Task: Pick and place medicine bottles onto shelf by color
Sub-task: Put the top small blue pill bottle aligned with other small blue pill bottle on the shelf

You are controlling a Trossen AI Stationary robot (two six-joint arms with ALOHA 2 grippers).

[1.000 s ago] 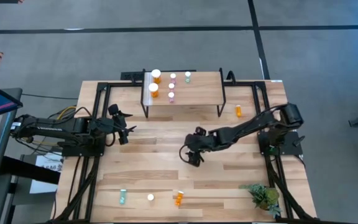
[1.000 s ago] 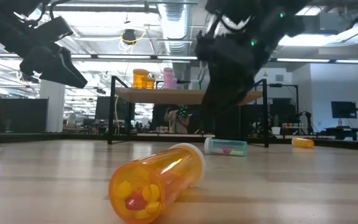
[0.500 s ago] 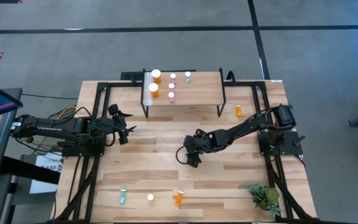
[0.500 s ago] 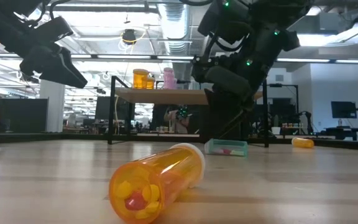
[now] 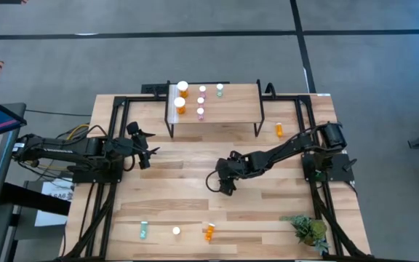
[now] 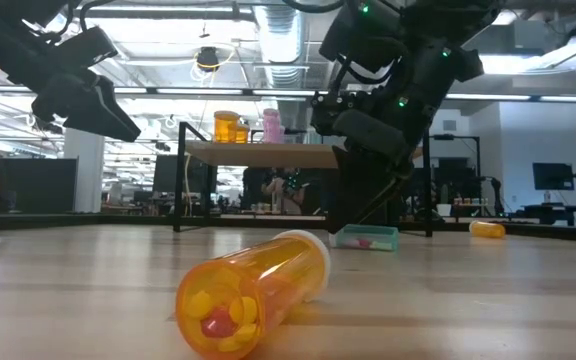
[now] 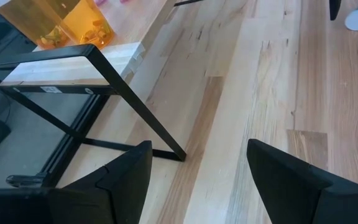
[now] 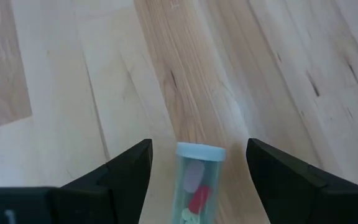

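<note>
Right gripper [image 5: 221, 183] has dropped lower, jaws spread around lying teal bottle [image 8: 194, 186]

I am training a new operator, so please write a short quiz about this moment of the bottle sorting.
1. True or false: the right gripper is shut on a teal bottle.
2. How many bottles stand on the shelf? A: three. B: six. C: nine.
3. Where is the left gripper, and does it hold anything?

Key
1. False: it is open, and the teal bottle lies on the table between its fingers, apart from them.
2. B.
3. Over the left part of the table, beside the shelf; open, holding nothing.
</note>
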